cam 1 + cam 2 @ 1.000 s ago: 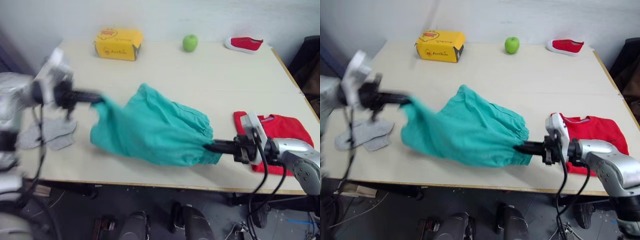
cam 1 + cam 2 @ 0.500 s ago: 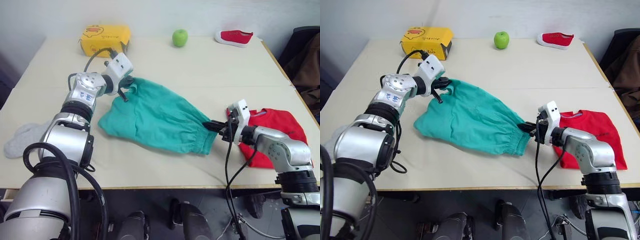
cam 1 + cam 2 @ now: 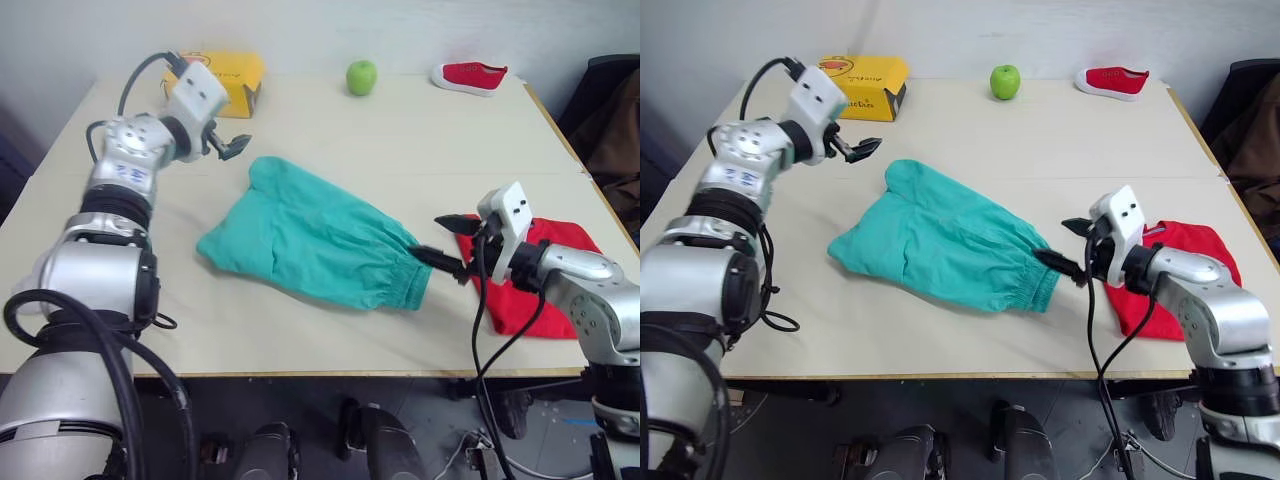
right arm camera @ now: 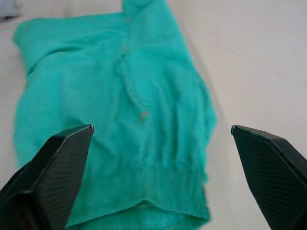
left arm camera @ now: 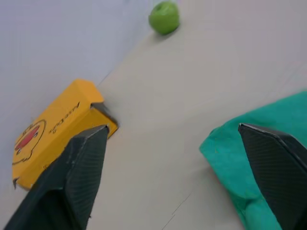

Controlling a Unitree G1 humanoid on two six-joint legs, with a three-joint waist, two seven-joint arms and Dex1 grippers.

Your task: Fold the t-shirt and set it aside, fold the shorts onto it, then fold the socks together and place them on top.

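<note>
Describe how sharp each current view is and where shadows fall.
Left eye view: crisp, the shorts cast only a faint shadow on the table. Right eye view: equally clear, soft even light, no glare. Left wrist view: the left pincer looms blurred; the apple is soft. Right wrist view: the right pincer is out of focus, the fabric mildly blurred.

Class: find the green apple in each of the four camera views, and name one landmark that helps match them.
Left eye view: round green apple at the table's far edge.
Right eye view: same spot.
Left wrist view: far end, beyond the yellow cardboard box.
Right wrist view: not there.
Shared landmark: teal fabric shorts.
</note>
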